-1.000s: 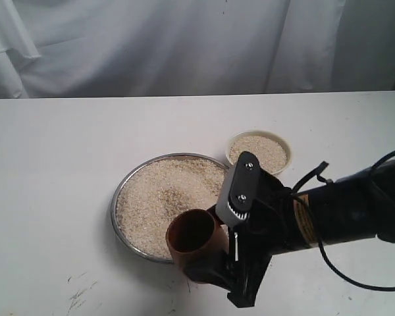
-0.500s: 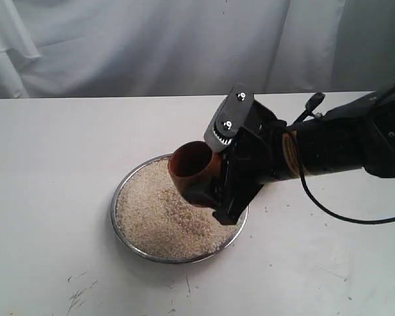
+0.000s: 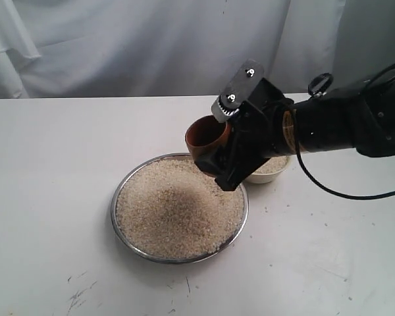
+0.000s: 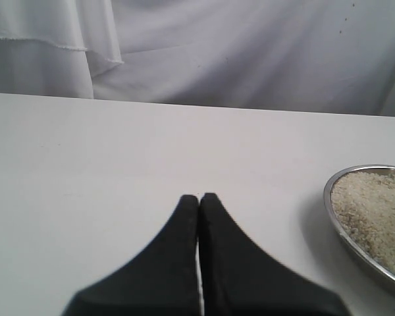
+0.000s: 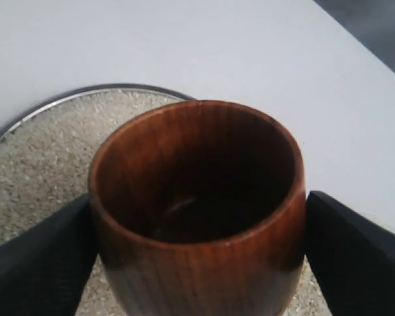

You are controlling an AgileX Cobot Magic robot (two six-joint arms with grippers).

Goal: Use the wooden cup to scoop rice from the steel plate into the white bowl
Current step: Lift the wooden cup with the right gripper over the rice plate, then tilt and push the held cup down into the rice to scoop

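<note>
My right gripper (image 3: 214,153) is shut on the wooden cup (image 3: 205,138), held in the air over the far edge of the steel plate (image 3: 122,184). The cup tilts with its mouth toward the left; its inside (image 5: 204,191) looks dark and holds no rice that I can see. Rice (image 3: 174,209) fills the plate in a loose heap. The white bowl (image 3: 270,172) sits behind the plate, mostly hidden by the right arm. In the left wrist view, my left gripper (image 4: 199,197) is shut and holds nothing, high over the table, with the plate rim (image 4: 330,207) off to one side.
A white cloth backdrop (image 3: 151,46) hangs behind the table. The right arm and its cable (image 3: 336,131) stretch in from the right, above the bowl. Scuff marks (image 3: 79,296) show on the table near the front left.
The right gripper has carried the cup from the plate's near edge, up and across the rice to the far side near the bowl. The bowl is now mostly covered by the arm.
</note>
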